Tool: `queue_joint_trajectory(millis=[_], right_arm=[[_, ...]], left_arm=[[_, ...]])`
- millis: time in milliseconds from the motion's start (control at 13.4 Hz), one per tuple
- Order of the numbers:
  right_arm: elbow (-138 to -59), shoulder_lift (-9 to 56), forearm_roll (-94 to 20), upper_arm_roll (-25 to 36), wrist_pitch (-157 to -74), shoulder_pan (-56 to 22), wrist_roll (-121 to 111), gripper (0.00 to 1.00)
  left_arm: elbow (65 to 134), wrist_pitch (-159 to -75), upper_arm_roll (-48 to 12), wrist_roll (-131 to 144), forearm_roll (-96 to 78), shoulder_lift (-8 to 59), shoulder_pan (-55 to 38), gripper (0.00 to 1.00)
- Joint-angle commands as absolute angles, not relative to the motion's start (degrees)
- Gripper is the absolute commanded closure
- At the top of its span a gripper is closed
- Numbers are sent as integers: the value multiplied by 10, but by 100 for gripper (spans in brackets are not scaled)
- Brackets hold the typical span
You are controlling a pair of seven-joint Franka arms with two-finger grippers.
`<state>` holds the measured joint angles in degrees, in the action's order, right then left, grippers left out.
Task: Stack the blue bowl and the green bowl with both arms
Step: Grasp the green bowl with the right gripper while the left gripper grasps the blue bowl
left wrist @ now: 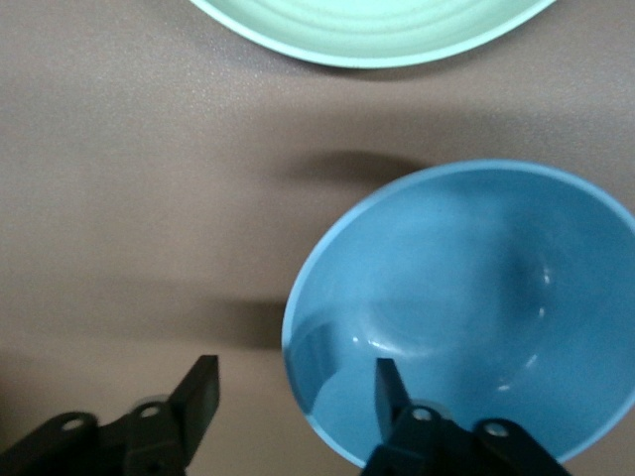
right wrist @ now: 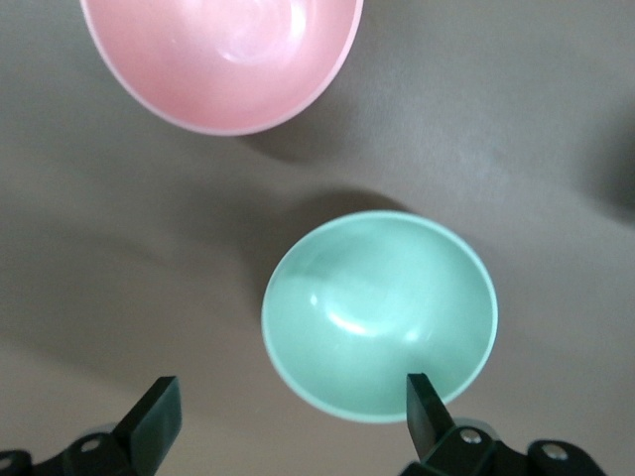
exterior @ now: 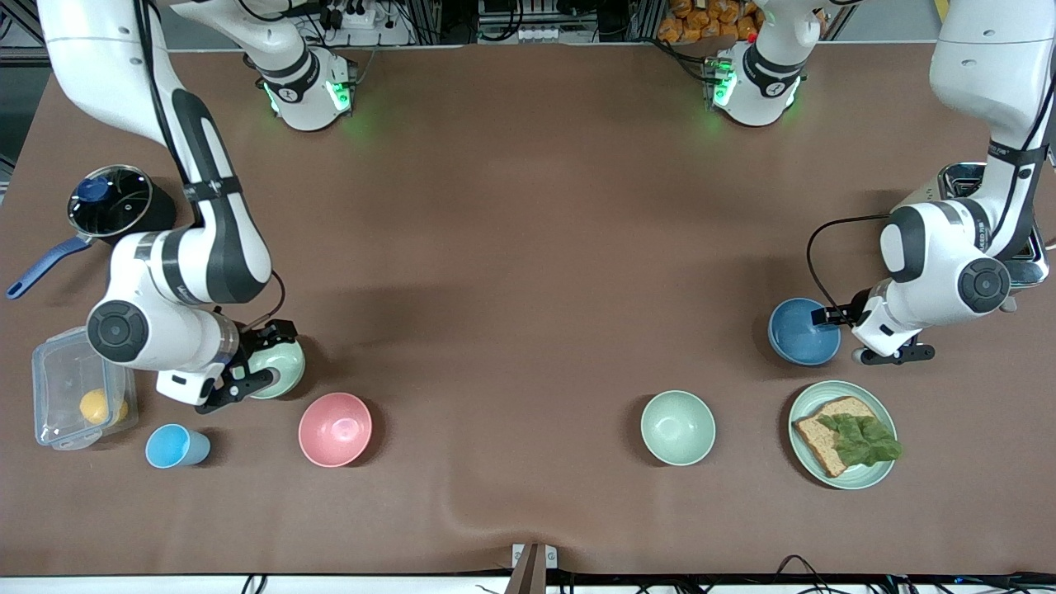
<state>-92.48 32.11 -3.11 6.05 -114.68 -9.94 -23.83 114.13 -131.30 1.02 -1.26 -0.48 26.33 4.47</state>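
We see the blue bowl (exterior: 803, 331) toward the left arm's end of the table, the plate (exterior: 842, 434) nearer the front camera beside it. The green bowl (exterior: 278, 369) sits toward the right arm's end, just beside the pink bowl (exterior: 335, 429).

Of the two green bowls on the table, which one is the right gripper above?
The green bowl toward the right arm's end, beside the pink bowl. The right gripper is open well above it; the paler bowl sits alone.

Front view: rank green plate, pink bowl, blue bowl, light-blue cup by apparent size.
1. Green plate
2. Pink bowl and blue bowl: look alike, and the left arm covers the blue bowl's edge, so unranked
3. Light-blue cup
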Motion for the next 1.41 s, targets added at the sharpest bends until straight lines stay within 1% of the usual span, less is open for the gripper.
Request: queue_joint_trajectory(millis=[0,74,149,447,670,968,1043,1117,1191,1340], right_arm=[[-910,351,-24,57,-1168,-78,-265,0],[-911,357,-25,56,-1176,-74,-265,0],[-911,365,-30,56,-1177,-67,-266,0],[-911,384,-34,55,-1193,-83,-258,0],[-911,394,-75,56,-1201,-91,-258,0],[-912,407,-78,56,-1204,-91,-260,0],[-912,406,-78,56,-1212,-91,-261,30],[-913,407,-78,55,-1212,-91,-261,79],[-914,407,-79,55,-1213,-91,-261,100],[-914,406,-106,54,-1208,-90,-261,100]], left_arm=[[1130,-1317,8,-22,-1,272,46,72],[1130,-1316,9,-22,-1,272,43,92],[1130,-1316,8,-22,-1,272,41,100],[1122,-1313,8,-25,0,272,41,100],[1094,-1287,3,-25,1,262,39,100],[1043,-1251,-30,-25,2,250,41,100],[1030,-1245,-33,-25,2,251,40,100],[1027,-1242,-40,-25,2,250,41,100],[1027,-1242,-45,-25,1,245,42,100],[1020,-1242,-45,-26,4,244,42,100]])
